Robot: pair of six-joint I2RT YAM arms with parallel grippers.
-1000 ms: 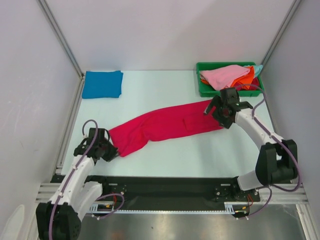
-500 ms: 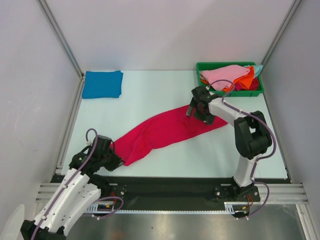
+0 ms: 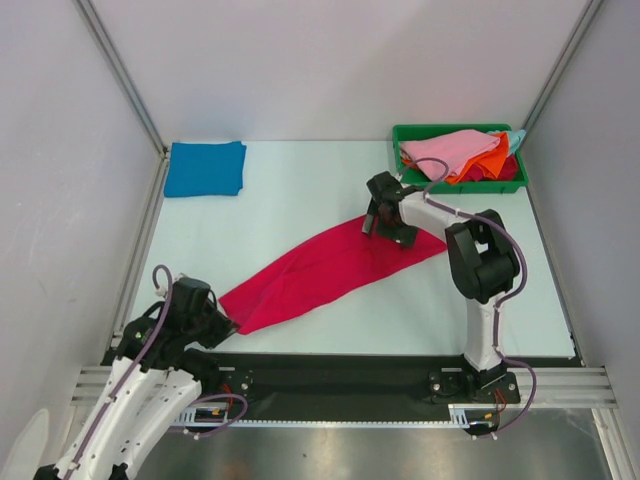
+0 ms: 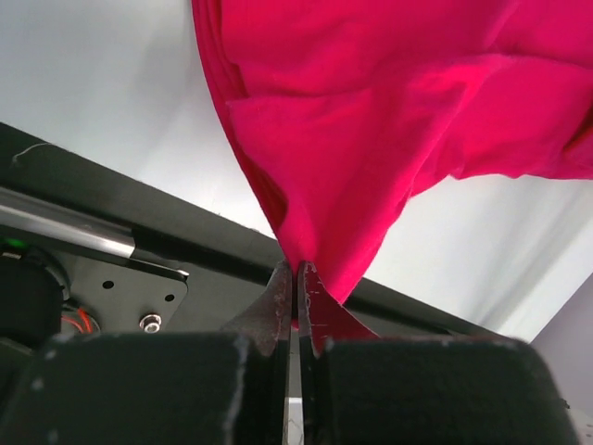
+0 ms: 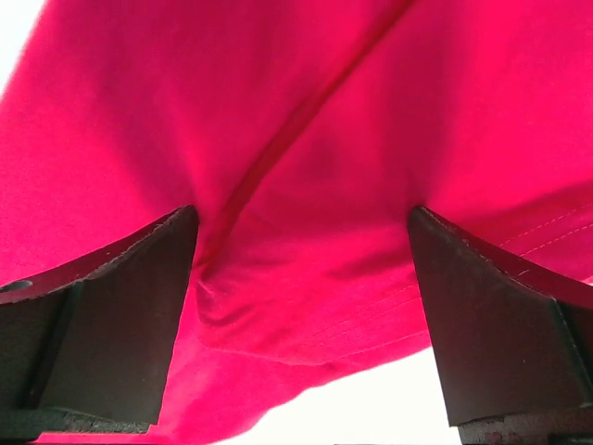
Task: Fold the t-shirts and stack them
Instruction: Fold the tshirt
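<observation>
Now grips crimson shirt [image 3: 330, 268] at its near-left tip with left pincer [image 4: 296, 283], clenched on the cloth. Holds right pincer [image 5: 301, 232] released, fingers wide, over the shirt's far-right end; touching or not, cannot tell. Leaves it stretched diagonally across counter [image 3: 300, 195], with folded blue shirt [image 3: 205, 168] well off beyond its left end and bin [image 3: 404, 170] with pink shirt [image 3: 452, 150] just beyond its right end.

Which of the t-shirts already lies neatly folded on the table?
The blue t-shirt in the far left corner. It is a flat folded rectangle; the crimson t-shirt lies stretched out, and the other t-shirts are heaped in the green bin.
</observation>
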